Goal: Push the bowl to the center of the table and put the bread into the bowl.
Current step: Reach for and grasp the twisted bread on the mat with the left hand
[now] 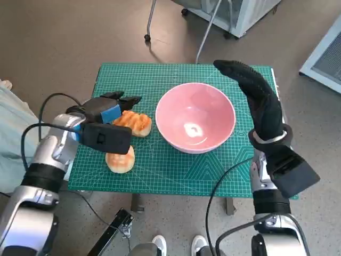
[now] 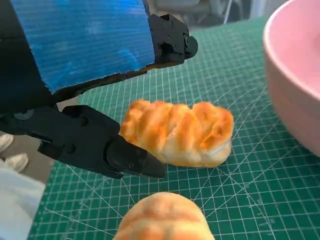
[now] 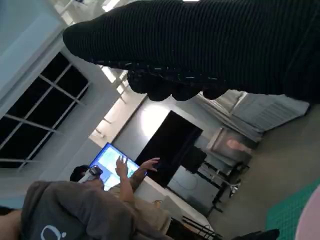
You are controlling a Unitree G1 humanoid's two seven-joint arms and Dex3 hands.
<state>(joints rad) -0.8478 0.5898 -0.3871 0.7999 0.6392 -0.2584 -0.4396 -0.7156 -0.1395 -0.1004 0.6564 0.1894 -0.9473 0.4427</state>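
our blue-taped black left hand hovers beside the golden braided bread roll, fingers apart, nothing gripped; the glossy pink bowl sits just beyond. next we judge: get the fingers around it.

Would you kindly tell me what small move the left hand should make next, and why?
Probably get the left hand around the golden striped bread roll: its black fingers still lie off to one side of the roll without gripping it, and the pink bowl sits about mid-table, empty, right beside it.
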